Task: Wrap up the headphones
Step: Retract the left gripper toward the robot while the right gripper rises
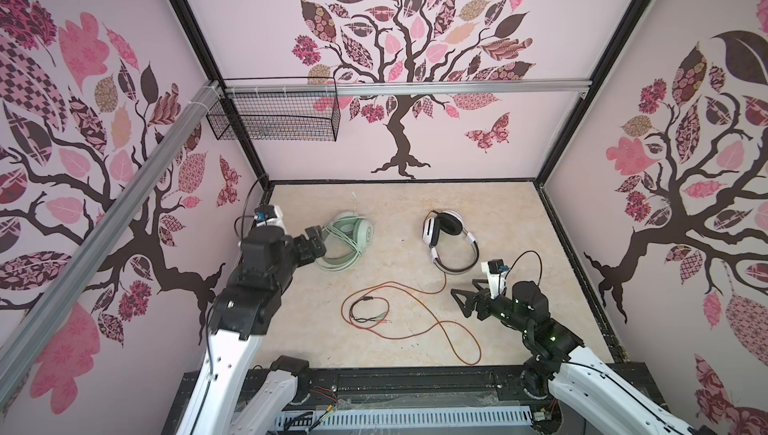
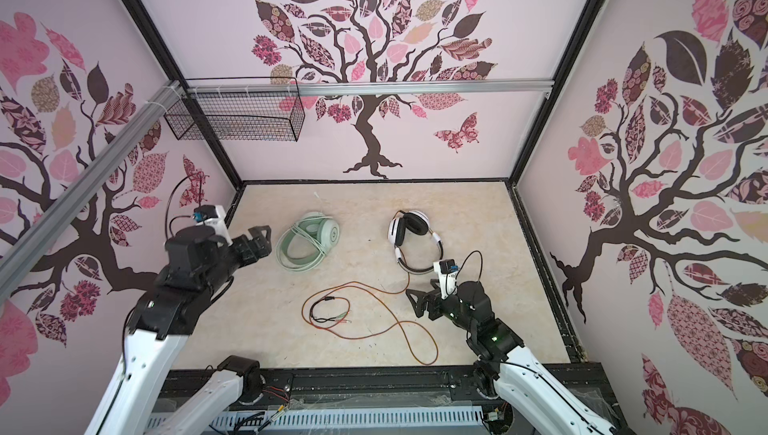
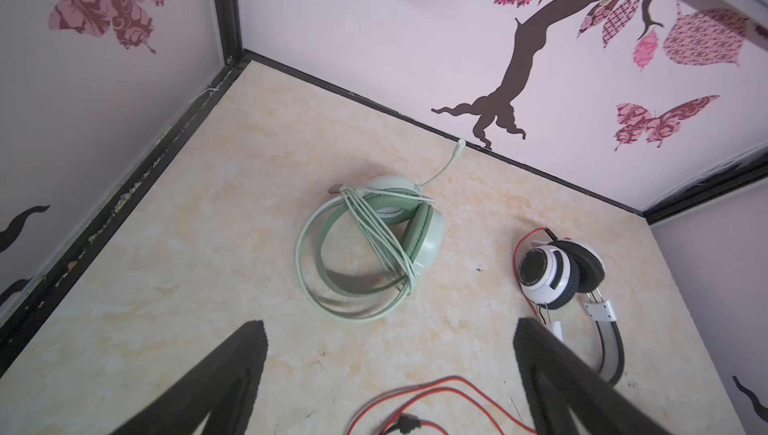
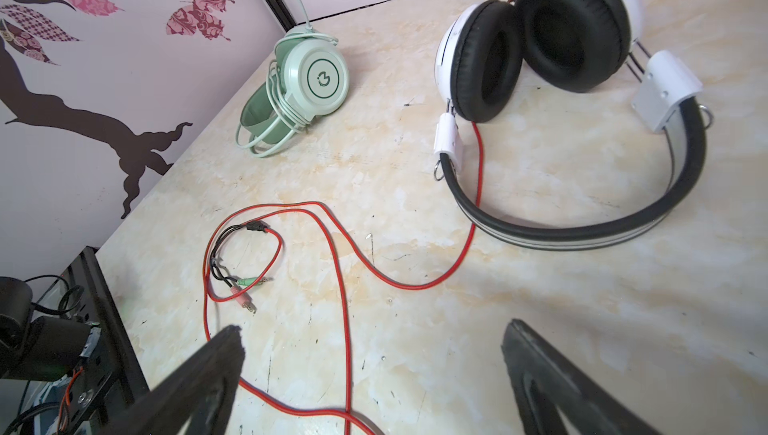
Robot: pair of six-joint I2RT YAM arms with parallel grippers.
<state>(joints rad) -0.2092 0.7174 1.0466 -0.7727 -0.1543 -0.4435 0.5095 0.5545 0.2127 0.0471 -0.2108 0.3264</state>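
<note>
Two headphones lie on the marble-look table. The mint-green headphones [image 1: 345,242] [image 2: 309,246] [image 3: 370,246] [image 4: 299,88] are at the back left, with their pale cable wound round band and cups. The white-and-black headphones [image 1: 451,242] [image 2: 415,242] [image 3: 557,275] [image 4: 561,121] lie to the right. Their orange-red cable [image 1: 399,283] [image 4: 345,329] sprawls loose in loops toward the front. My left gripper [image 1: 318,242] [image 2: 262,237] [image 3: 388,329] hovers open just left of the green set, holding nothing. My right gripper [image 1: 461,302] [image 2: 417,302] [image 4: 372,327] stands open over the loose cable, in front of the black band.
The cable's black split end with its green and pink plugs [image 4: 249,287] lies inside a loop at mid-table. A black wire basket [image 1: 274,117] hangs on the back rail at the left. Walls close in three sides, and a black rail [image 1: 415,383] runs along the front.
</note>
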